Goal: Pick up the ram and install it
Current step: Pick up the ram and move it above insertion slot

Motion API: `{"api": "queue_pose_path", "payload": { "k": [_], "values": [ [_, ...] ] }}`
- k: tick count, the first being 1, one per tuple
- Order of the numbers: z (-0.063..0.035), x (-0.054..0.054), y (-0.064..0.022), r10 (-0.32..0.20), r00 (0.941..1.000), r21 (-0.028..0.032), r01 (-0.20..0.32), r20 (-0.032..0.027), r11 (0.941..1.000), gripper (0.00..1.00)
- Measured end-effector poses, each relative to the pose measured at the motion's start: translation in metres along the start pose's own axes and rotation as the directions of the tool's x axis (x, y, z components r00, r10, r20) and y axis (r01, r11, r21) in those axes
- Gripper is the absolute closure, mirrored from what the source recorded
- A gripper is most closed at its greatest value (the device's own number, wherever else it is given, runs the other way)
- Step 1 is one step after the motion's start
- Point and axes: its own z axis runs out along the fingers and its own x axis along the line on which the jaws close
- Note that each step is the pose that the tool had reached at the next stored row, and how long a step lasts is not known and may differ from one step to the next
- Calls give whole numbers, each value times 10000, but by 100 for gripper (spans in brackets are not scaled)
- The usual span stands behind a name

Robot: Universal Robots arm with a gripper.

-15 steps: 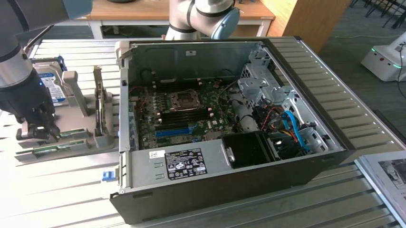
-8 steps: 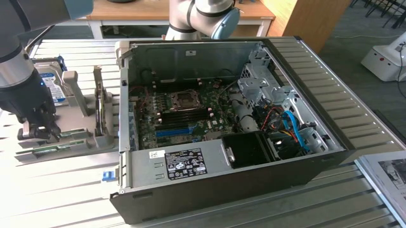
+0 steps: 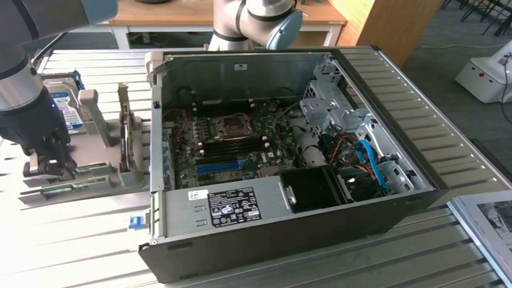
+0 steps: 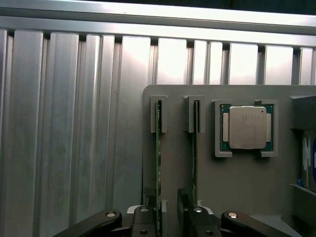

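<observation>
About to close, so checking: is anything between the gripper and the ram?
Nothing visible. The open gripper straddles one ram stick standing in the gray holder; a second ram stick stands alongside, apart from it.

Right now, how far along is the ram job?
Done: nothing is installed. The ram stands on edge in the grey holder, beside a second stick. In hand: the gripper is open at the holder, with a finger on either side of the ram, not closed on it. Left: the grasp, the lift, and seating it in the motherboard of the open case.
</observation>
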Motion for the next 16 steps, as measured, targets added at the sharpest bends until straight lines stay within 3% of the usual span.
{"api": "queue_pose_path", "payload": {
  "k": [16],
  "values": [
    [3,0,-18,-4,10000,0,4,-1,10000,69]
  ]
}}
